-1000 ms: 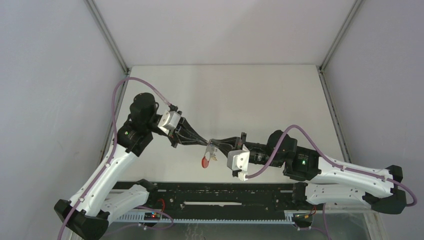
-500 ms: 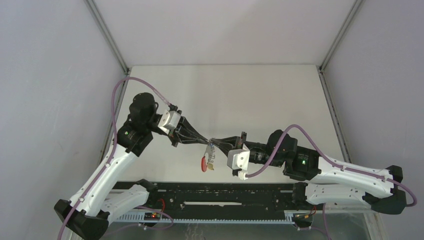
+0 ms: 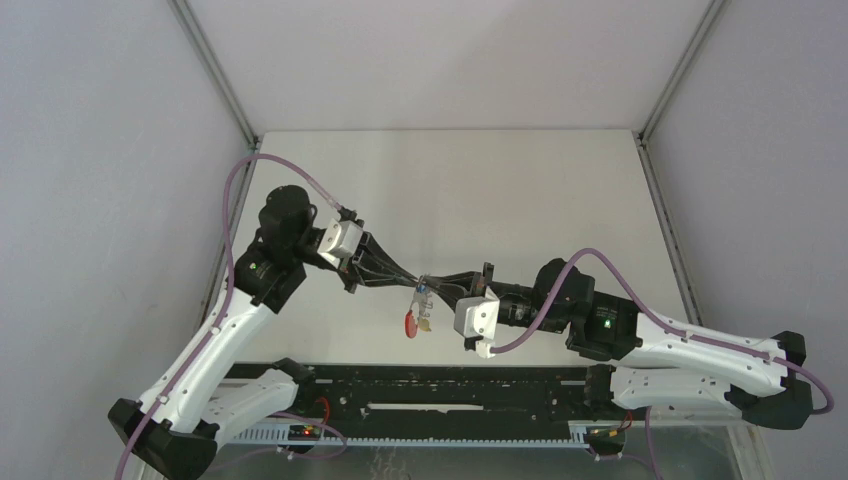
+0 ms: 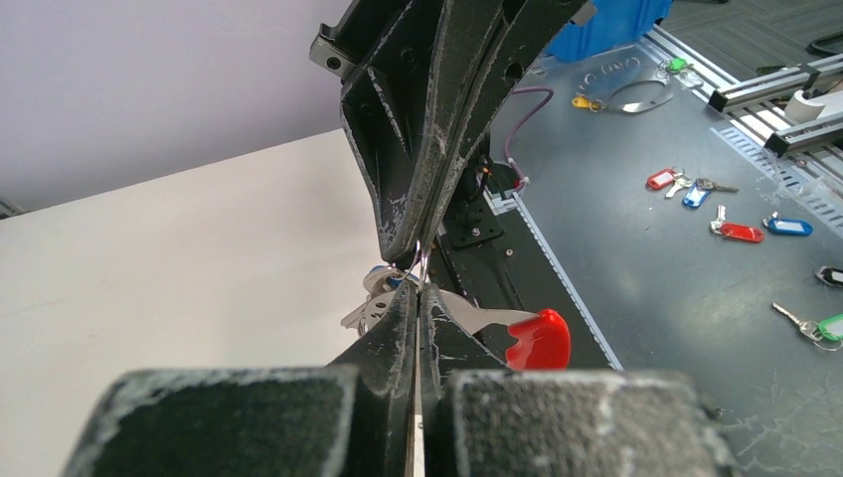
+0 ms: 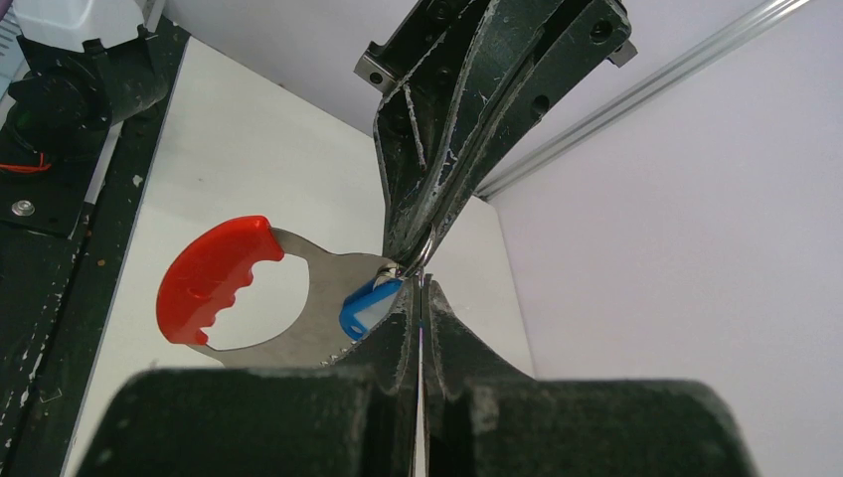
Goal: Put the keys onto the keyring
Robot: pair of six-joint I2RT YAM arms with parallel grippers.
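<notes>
Only the keyring [image 3: 411, 318] has swung slightly since the earlier frame, hanging in mid-air below the left gripper [image 4: 416, 303] and right gripper [image 5: 420, 293], which meet tip to tip, both clamped on its wire clip, with the blue key [image 5: 360, 306] beside the right fingertips.

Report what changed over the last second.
The dangling keyring swung slightly toward the arm bases, then back. Nothing was taken or released. Both the left gripper and right gripper stayed shut, tip to tip, on the wire loop; arms barely shifted.
</notes>
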